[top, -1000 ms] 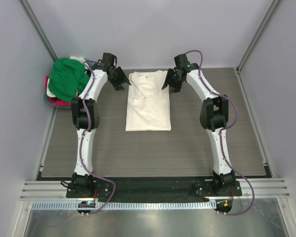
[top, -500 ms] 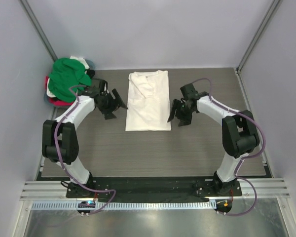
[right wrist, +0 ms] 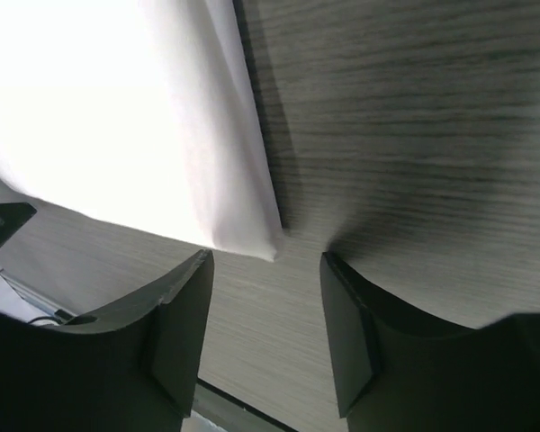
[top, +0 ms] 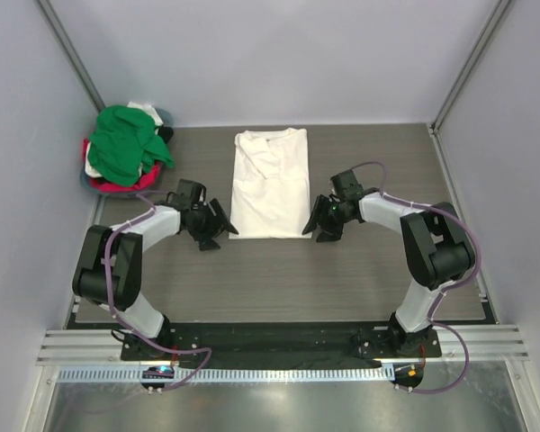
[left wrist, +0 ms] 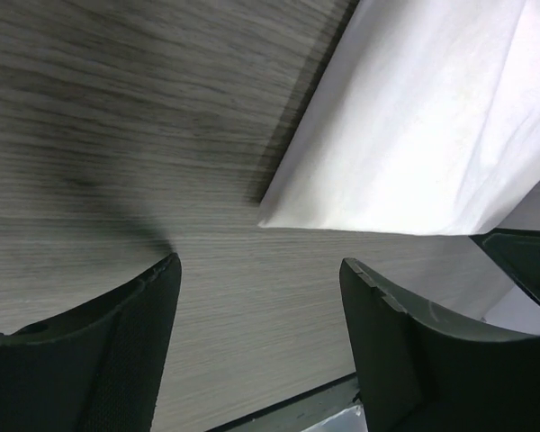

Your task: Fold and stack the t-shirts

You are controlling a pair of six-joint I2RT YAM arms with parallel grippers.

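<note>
The cream-white tee [top: 270,184] lies flat at the centre of the counter [top: 387,279], folded into a long strip with the collar end far and the hem end near. The other tees sit in a pile [top: 121,153] at the far-left corner, well apart from it.

The left pincer [top: 216,229] is low beside the near-left hem corner. The right pincer [top: 319,227] mirrors it at the near-right corner. Both pincers stand wide and hold nothing. In each wrist view the corner lies just ahead of the fingertips, not between them.

Step in hand, as judged: the crosswise fold. Next move:
1. Advance each pincer until one finger slides under its corner.
2. Close on all layers.
3. Lift evenly and carry the hem toward the collar.
</note>
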